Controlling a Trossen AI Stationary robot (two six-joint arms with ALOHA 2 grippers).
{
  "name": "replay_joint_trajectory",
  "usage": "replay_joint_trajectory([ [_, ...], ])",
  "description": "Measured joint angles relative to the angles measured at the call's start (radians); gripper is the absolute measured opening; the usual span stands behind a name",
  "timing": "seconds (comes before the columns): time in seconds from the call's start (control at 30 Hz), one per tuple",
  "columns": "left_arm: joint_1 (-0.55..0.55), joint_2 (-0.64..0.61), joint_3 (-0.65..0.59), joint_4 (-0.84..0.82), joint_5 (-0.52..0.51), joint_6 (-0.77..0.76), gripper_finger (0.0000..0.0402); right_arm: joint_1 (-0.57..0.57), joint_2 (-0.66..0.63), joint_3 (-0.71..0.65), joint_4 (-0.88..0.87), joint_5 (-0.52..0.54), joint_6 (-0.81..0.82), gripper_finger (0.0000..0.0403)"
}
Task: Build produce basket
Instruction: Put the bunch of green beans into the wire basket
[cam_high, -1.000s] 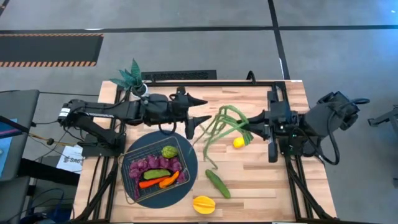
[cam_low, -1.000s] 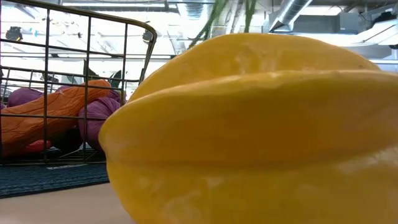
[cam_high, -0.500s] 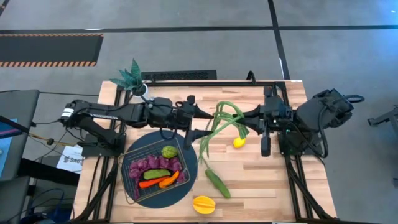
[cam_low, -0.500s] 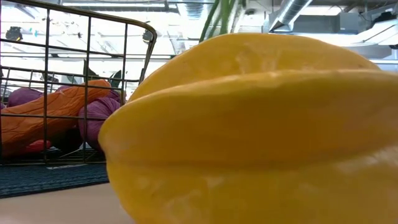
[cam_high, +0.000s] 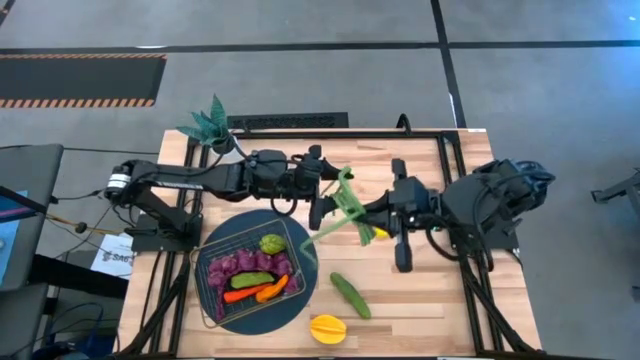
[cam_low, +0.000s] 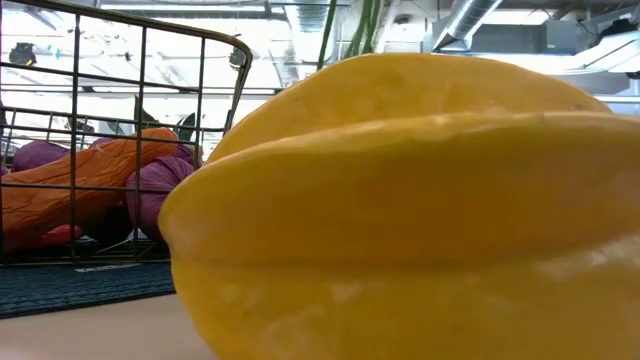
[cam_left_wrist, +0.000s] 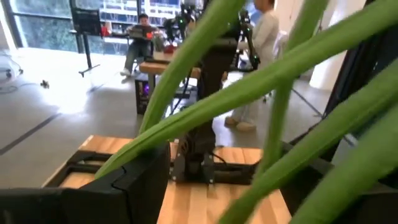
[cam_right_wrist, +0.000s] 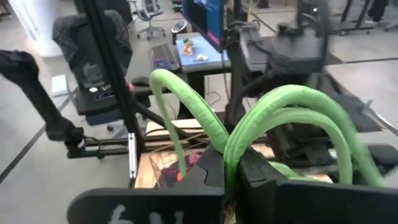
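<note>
The long green beans (cam_high: 343, 198) hang in the air over the table's middle, with my right gripper (cam_high: 370, 214) shut on them. From the table's left, my left gripper (cam_high: 324, 188) stands open and level, and the beans (cam_left_wrist: 261, 81) cross right in front of its fingertips. I cannot tell whether they touch. The wire basket (cam_high: 213, 300) sits on a dark round mat at the near left. It holds purple grapes, a green pepper, a cucumber and orange peppers. A cucumber (cam_high: 350, 295) and a yellow-orange fruit (cam_high: 328, 328) lie on the table. My right gripper pinches the bundled ends of the bean stalks (cam_right_wrist: 232, 158) between its two fingers (cam_right_wrist: 256, 174). It comes nearly level from the table's right. The stalks arch out ahead of the fingers in loops and droop toward the basket, lifted clear of the table.
A potted green plant (cam_high: 209, 124) stands at the far left corner. The yellow-orange fruit (cam_low: 400, 200) fills the low view, with the basket's wire wall (cam_low: 140, 100) behind it on the left. A bit of yellow lemon (cam_high: 379, 236) shows under my right gripper.
My right gripper has carried the beans toward the table's left, up to my left gripper. My left gripper has reached a little toward the table's right to meet them. The beans' hanging ends have swung left and now dangle near the basket's far right corner.
</note>
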Motion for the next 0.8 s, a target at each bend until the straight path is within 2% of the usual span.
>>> replay_joint_trajectory([
  [0.3, 0.006, 0.003, -0.001, 0.013, -0.008, 0.000, 0.0259, 0.000, 0.024, 0.000, 0.027, -0.015, -0.009, 0.0009],
  [0.4, 0.006, 0.003, -0.001, 0.012, -0.011, 0.000, 0.0241, 0.000, 0.027, -0.001, 0.028, -0.015, -0.010, 0.0010],
  [0.63, 0.002, 0.003, -0.001, 0.021, -0.040, 0.039, 0.0143, 0.000, 0.027, -0.001, 0.028, -0.014, -0.010, 0.0009],
  [0.8, 0.003, 0.003, -0.001, 0.026, -0.052, 0.045, 0.0021, 0.000, 0.026, -0.001, 0.027, -0.012, -0.006, 0.0011],
])
